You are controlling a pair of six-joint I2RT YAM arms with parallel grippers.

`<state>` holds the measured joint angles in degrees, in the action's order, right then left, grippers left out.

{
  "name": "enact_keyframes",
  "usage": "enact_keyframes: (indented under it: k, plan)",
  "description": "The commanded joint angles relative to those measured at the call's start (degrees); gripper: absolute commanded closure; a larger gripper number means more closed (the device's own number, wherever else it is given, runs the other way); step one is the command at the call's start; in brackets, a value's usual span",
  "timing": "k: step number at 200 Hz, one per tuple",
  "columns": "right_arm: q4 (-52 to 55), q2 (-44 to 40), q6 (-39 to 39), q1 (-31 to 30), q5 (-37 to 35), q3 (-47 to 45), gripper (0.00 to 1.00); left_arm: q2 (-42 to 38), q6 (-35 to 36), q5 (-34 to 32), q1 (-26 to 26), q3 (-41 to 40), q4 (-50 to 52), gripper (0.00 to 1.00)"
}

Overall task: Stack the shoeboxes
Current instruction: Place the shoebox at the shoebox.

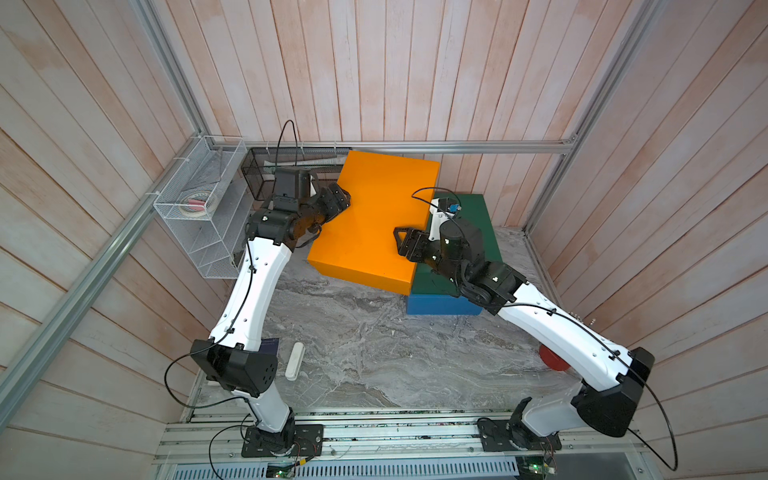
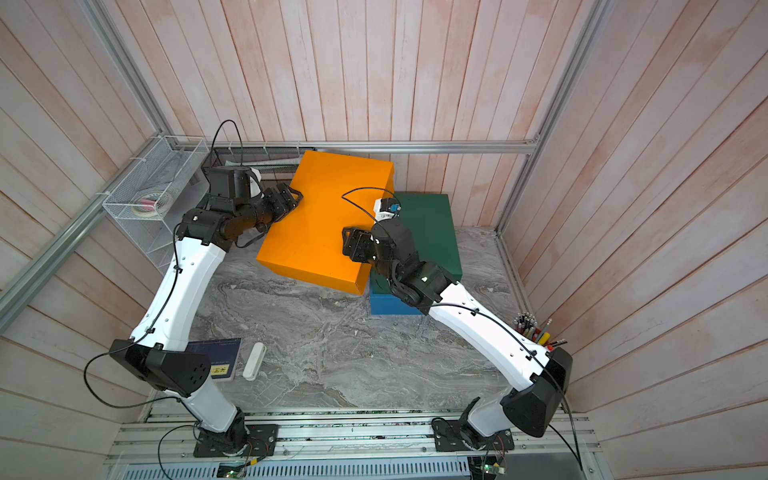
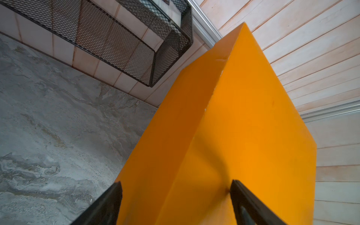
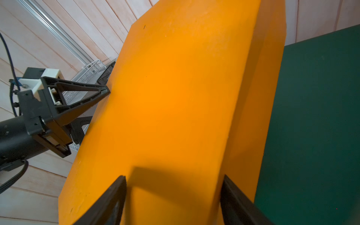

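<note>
The orange shoebox (image 1: 374, 216) (image 2: 328, 216) hangs tilted above the marble table, carried between both arms. My left gripper (image 1: 343, 199) (image 3: 176, 202) is shut on its left edge, one finger on the lid and one under the box. On the opposite edge my right gripper (image 1: 401, 241) (image 4: 173, 200) is shut the same way. The dark green shoebox (image 1: 478, 216) (image 4: 315, 116) lies on the blue shoebox (image 1: 440, 305) at the back right. The orange box's right edge overlaps the green lid, above it.
A black mesh basket (image 1: 266, 174) (image 3: 126, 39) hangs on the back wall close behind the left gripper. A white wire basket (image 1: 199, 199) is on the left wall. A dark blue book (image 2: 220, 357), a white bar (image 1: 294, 360) and a pen holder (image 2: 536, 328) are near the front.
</note>
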<state>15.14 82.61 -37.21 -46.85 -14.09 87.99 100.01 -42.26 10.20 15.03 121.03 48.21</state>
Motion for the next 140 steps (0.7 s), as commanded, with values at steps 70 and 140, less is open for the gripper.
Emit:
enact_keyframes:
  k: [70,140]
  plan:
    - [-2.99,-4.94,1.7,8.55,17.11,-0.56,0.25,19.8,-7.13,11.66,11.4,26.07,0.05,0.11]
    - [-4.82,-7.07,-0.21,17.72,22.54,-6.55,0.25,25.64,-8.95,14.51,16.37,24.96,-10.38,0.1]
